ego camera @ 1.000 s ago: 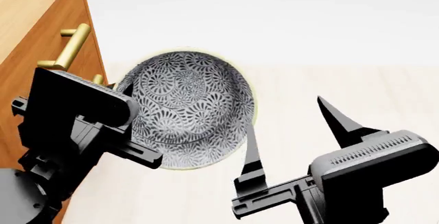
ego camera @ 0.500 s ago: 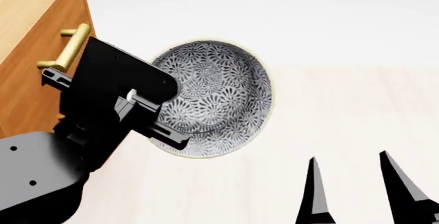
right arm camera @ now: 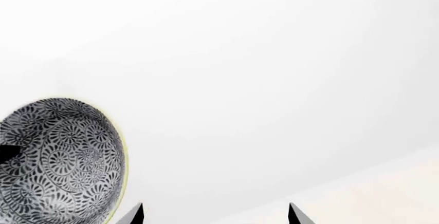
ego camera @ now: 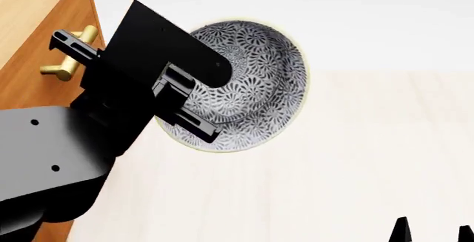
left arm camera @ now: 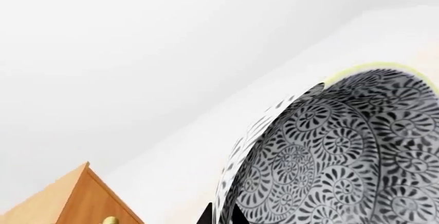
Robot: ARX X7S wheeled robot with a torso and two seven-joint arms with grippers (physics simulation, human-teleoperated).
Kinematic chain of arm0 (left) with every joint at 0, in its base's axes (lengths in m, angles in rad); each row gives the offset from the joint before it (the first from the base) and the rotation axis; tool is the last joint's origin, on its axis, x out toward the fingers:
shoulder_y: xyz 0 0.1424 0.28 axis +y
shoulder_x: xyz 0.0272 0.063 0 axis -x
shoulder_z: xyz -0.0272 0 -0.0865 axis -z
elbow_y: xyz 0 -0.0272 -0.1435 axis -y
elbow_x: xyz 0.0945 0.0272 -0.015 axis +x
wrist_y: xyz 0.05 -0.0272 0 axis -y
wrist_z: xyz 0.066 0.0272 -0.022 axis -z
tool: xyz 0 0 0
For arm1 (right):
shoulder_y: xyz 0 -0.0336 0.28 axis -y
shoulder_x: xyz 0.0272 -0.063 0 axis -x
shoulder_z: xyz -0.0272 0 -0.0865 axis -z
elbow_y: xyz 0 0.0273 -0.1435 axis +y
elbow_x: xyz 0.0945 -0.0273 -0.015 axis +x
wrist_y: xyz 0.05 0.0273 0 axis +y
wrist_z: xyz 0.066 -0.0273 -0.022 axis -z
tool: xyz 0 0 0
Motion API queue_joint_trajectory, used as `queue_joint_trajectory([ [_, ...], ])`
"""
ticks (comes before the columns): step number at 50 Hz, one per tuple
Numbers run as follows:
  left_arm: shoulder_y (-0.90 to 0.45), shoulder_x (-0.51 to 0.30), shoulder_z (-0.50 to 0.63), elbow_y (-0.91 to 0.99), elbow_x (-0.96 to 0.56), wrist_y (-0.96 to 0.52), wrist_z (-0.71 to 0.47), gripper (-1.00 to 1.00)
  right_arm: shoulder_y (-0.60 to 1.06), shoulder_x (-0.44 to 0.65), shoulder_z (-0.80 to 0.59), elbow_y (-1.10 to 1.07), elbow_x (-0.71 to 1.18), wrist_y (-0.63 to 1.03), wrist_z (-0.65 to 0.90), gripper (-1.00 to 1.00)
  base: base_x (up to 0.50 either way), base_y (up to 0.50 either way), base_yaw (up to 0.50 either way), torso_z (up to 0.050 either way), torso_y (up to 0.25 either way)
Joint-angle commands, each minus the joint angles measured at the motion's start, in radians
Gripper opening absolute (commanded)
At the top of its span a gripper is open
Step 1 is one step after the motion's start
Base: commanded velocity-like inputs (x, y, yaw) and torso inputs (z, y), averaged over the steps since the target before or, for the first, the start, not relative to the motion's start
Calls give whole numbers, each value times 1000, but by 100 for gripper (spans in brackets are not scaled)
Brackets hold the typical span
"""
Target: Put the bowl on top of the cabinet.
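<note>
Bowl (ego camera: 256, 70) hangs in the air, tipped so its patterned inside faces the head camera, carried by the left gripper (ego camera: 194, 124), whose fingers are clamped on the bowl's rim at the lower left side as the head view shows it. The left arm's black housing covers part of the bowl's left half. In the left wrist view the bowl (left arm camera: 343, 157) fills the lower right of the frame close up, its pale rim along the bowl's upper right side, and a dark fingertip (left arm camera: 205, 216) shows against the wall of the bowl at the frame's edge. The cabinet (ego camera: 33, 48) stands at the far left of the head view, its orange-brown front turned toward the arm, with a brass handle (ego camera: 70, 56) partly hidden behind the gripper housing; the bowl is beside the cabinet's front, not over its lighter top. The right gripper (right arm camera: 215, 215) is well apart from the bowl, its two pointed fingertips spread with nothing between them; only their tips show at the lower right corner of the head view. Pale wooden floor (ego camera: 333, 159) lies below.
</note>
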Motion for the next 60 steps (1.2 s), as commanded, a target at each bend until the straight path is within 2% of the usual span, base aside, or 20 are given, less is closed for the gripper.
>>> queue_joint_trajectory([
  [1,-150,83,-18,-65,-16,-143,-39,-100,-7,-29,10,51,42,-36,-47,100,0,0,0,0,0],
  [10,-230,113,17,-143,-9,-151,-26,-100,-1,-32,11,53,20,-27,-37,100,0,0,0,0,0],
  [21,-342,149,-123,-210,-82,-215,-56,-100,-2,-35,12,51,9,-24,-39,100,0,0,0,0,1],
  [29,-434,163,-210,-335,-102,-190,-62,-100,-5,-36,14,47,2,-22,-42,100,0,0,0,1,0],
  [38,-462,161,-281,-410,-131,-162,-83,-100,-11,-36,20,43,6,-24,-47,100,0,0,0,0,0],
  [48,-503,162,-446,-526,-178,-133,-160,-100,-6,-40,21,46,-1,-16,-47,100,0,0,0,0,1],
  [55,-516,172,-569,-610,-209,-119,-265,-100,-6,-43,25,48,-1,-14,-47,100,0,0,0,0,0],
  [60,-529,179,-614,-651,-246,-136,-327,-100,-4,-43,26,50,6,-12,-52,100,0,0,0,0,0],
])
